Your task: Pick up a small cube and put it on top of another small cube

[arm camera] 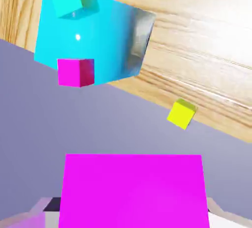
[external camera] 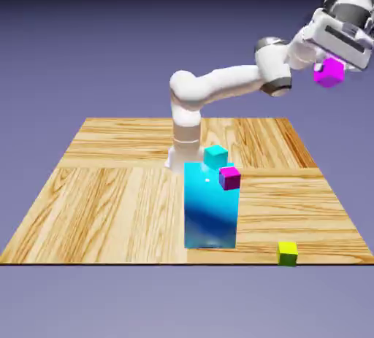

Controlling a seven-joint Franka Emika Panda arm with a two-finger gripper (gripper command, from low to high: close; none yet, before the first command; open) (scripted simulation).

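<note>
Arm (external camera: 219,85) raised high — gripper (external camera: 330,66) clamped on its load.

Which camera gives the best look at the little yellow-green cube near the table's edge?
The hand view: the yellow-green cube shows larger there, with three faces, by the table edge. The exterior view shows it smaller, at the table's front edge.
</note>
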